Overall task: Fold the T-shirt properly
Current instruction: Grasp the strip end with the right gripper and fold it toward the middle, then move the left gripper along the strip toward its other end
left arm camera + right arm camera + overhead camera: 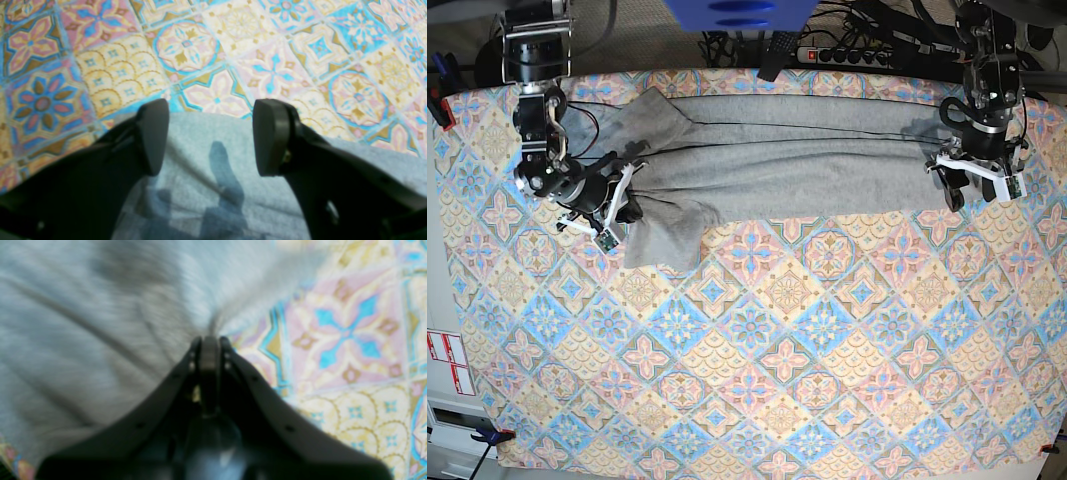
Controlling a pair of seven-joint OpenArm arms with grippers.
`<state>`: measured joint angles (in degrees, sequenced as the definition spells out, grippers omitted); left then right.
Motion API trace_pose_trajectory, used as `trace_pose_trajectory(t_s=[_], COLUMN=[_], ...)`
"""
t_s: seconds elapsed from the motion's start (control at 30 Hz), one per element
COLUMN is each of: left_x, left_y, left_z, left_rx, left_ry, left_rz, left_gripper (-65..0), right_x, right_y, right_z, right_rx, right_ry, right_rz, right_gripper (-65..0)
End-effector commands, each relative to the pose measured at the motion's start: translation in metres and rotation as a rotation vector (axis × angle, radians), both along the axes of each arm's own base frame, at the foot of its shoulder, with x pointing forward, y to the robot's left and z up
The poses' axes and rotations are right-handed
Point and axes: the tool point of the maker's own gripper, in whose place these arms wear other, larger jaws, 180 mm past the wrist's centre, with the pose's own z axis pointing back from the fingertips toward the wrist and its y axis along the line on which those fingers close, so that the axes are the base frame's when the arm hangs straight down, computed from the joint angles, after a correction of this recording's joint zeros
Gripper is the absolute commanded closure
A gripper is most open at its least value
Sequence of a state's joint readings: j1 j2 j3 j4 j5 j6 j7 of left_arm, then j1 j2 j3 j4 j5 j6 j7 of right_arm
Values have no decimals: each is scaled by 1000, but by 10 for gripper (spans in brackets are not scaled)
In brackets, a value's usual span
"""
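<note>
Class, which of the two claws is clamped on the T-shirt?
The right claw, shut on the T-shirt near its sleeve; the left claw hangs open over the other end.

T-shirt (pixel 797 165): soft heather-grey knit cloth, matt, faintly fuzzy, creased in long folds. Tablecloth (pixel 757 350): smooth printed cloth, flat, pastel tile pattern, low sheen. Left gripper (pixel 210 136) fingers (pixel 272 136): black plastic, matt, smooth rounded pads. Right gripper (pixel 209 340): dark matt plastic shell, small metal screws near tips.

Two arms at opposite ends

The right gripper (pixel 209 340) has its jaws pressed together; the left gripper (pixel 210 136) hangs with jaws spread wide.
</note>
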<state>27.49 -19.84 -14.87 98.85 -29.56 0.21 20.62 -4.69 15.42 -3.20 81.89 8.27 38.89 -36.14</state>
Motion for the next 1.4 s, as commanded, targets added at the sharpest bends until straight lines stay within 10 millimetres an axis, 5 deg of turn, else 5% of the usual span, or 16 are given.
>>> trace_pose_trajectory(t_s=[0.0, 0.43, 0.73, 1.0, 1.23, 1.37], left_x=[6, 6, 6, 6, 5, 5], left_y=[3, 3, 4, 4, 6, 14], left_z=[12, 12, 11, 11, 11, 15], left_rx=[21, 22, 23, 23, 31, 71], left_ry=[-39, -39, -38, -38, -32, -17], left_rz=[-9, -9, -7, -7, -10, -37], left_gripper=[-406, -406, -406, -406, -408, -411], right_x=[3, -63, -124, -131, -102, -94], right_y=[1, 27, 33, 34, 30, 21], right_z=[15, 53, 34, 33, 42, 49], right_rx=[1, -43, -30, -30, -40, -36], right_ry=[-40, -83, 42, 56, -11, -47], right_rz=[11, 115, 135, 141, 126, 92], right_gripper=[-6, -5, -5, -10, -173, -193])
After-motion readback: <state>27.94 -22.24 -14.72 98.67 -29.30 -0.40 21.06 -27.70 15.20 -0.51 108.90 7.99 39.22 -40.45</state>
